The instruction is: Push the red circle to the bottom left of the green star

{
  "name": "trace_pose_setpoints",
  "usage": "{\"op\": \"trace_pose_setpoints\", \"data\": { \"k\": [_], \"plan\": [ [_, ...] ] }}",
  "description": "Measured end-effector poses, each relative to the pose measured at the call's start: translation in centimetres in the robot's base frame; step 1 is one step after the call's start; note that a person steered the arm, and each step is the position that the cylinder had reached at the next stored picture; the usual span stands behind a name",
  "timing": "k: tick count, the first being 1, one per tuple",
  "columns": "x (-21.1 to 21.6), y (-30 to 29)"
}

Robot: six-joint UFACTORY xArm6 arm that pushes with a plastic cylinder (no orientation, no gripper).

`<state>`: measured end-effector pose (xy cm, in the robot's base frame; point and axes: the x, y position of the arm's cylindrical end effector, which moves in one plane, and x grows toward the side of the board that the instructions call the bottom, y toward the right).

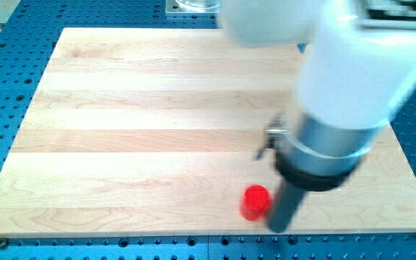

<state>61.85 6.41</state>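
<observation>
We're sitting with my tip (278, 227), a bare rod gripping nothing, touching or just beside the red circle (255, 203) on its right; green star isn't showing.

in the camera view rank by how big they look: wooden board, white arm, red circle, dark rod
1. wooden board
2. white arm, though it is nearer the camera, which inflates it
3. dark rod ending in my tip
4. red circle
</observation>
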Motion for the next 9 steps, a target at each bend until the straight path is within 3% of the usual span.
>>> {"op": "trace_pose_setpoints", "data": {
  "k": [3, 4, 6, 7, 8, 9],
  "plan": [
    [-4.2, -13.4],
    [-6.1, -11.1],
    [-4.3, 2.2],
    [-3.9, -6.7],
    [-6.7, -8.3],
    [-8.1, -4.1]
  ]
}}
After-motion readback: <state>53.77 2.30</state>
